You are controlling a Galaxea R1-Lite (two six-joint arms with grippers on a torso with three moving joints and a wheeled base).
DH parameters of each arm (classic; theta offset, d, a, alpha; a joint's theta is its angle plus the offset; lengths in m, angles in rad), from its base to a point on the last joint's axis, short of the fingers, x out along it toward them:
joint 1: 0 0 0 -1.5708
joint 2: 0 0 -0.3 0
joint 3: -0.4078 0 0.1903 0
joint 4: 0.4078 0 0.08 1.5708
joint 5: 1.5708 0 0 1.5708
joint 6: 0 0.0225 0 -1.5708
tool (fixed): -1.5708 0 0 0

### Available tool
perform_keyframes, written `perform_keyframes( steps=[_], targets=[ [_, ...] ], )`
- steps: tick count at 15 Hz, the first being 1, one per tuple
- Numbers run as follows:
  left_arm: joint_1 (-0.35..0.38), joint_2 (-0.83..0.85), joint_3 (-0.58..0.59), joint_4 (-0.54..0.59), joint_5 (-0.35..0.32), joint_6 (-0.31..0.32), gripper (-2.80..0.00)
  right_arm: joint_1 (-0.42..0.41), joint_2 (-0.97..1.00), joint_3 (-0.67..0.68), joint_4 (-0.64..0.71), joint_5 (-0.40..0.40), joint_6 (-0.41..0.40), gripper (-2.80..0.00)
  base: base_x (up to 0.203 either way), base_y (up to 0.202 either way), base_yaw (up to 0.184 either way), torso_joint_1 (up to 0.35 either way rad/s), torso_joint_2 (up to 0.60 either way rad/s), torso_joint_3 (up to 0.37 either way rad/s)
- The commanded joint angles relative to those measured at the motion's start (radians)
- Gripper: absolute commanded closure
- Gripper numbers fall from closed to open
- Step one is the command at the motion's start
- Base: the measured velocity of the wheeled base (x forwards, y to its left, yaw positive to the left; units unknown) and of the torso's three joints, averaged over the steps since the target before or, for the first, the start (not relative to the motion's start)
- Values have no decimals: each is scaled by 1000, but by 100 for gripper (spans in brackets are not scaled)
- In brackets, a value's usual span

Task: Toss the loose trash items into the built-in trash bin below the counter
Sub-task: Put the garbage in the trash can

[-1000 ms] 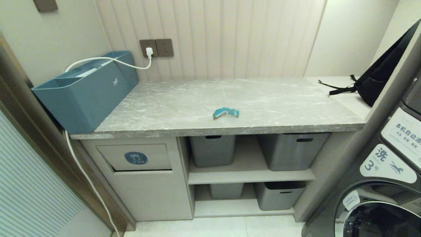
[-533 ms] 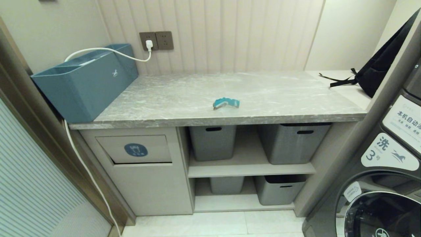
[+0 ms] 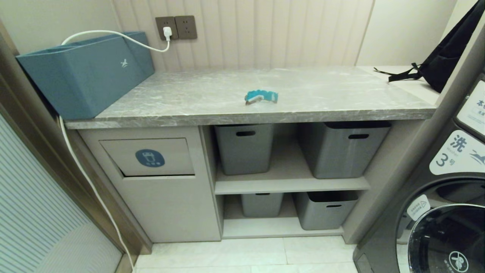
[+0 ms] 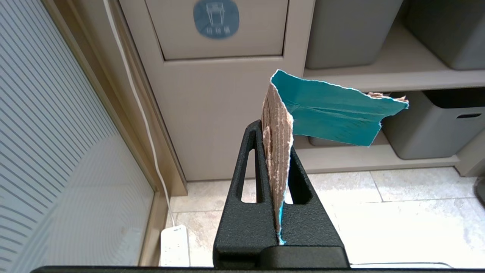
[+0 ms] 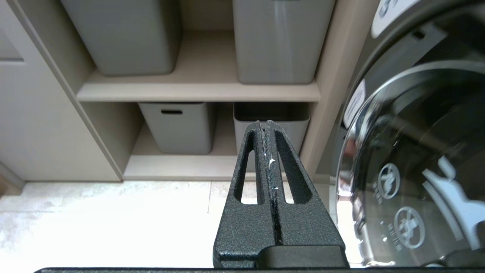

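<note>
Two scraps: folded scrap (image 4: 326, 117) pinched in left fingers (image 4: 252, 151); strip (image 3: 260, 96) on counter (image 3: 322, 102). Right fingers (image 5: 261, 151) closed, empty.

Both arms lie outside the head view, the dark grey washing machine (image 3: 447, 212) is cut off by its right edge, and the black fabric backpack (image 3: 451, 53) is partly cropped.

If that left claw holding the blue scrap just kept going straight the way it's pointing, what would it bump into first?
Probably the beige cabinet front just below the bin flap; depth is hard to judge. The left gripper stays shut on the scrap.
</note>
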Motion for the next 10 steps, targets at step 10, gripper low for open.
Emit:
perform_keyframes(
  steps=[10],
  targets=[
    [-1,-1,-1,0,0,1,0,0,-1,0,1,0,0,0,0,0,0,-175,473,290]
  ],
)
